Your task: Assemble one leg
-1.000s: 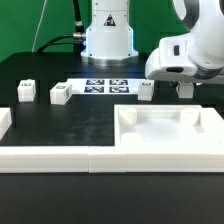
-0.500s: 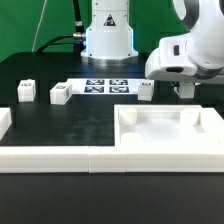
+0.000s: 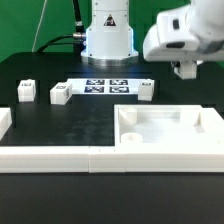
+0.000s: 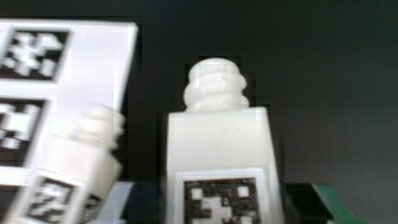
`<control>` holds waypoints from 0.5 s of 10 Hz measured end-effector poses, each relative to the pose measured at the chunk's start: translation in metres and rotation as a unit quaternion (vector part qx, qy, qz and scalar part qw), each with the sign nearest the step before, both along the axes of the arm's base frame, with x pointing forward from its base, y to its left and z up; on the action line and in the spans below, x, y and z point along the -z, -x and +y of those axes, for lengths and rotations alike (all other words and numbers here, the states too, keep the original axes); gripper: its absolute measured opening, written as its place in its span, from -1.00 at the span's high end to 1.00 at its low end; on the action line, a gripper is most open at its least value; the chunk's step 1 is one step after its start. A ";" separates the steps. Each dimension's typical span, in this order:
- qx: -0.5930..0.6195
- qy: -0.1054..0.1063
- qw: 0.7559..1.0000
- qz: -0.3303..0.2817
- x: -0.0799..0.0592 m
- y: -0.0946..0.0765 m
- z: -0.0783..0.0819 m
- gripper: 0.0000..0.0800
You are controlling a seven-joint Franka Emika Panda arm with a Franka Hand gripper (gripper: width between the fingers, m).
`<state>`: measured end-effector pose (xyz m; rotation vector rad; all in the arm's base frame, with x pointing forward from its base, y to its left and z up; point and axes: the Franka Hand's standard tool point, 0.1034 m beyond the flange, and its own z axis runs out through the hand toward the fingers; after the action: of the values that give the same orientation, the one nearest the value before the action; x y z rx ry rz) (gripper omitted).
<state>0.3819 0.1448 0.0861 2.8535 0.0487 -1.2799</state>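
In the wrist view my gripper [image 4: 222,208] is shut on the leg [image 4: 222,145], a white block with a ribbed screw tip and a marker tag on the face towards the camera. Dark fingers flank its lower end. A second leg [image 4: 86,145] stands beside it, next to the marker board [image 4: 45,70]. In the exterior view my gripper [image 3: 186,71] hangs above the table at the upper right, beyond the far side of the large white tray part [image 3: 165,140]. The held leg shows there below the fingers. The second leg [image 3: 146,91] stands by the tray's far edge.
Two more legs [image 3: 25,91] [image 3: 60,94] stand at the exterior view's left, beside the marker board [image 3: 105,86]. A long white border rail [image 3: 60,158] runs along the front with a short upright end at the left. The robot base [image 3: 108,35] is behind.
My gripper has risen from table height by the tray's far edge. The other legs and the tray have not moved.
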 end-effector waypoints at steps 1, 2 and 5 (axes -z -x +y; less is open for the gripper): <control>0.000 -0.002 1.000 -0.008 -0.003 -0.008 0.002 0.28; 0.000 -0.002 1.000 -0.007 -0.001 -0.006 0.002 0.28; 0.006 -0.012 0.994 -0.106 0.002 -0.020 0.006 0.28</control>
<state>0.4016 0.1505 0.0840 2.9969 0.0448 -0.9758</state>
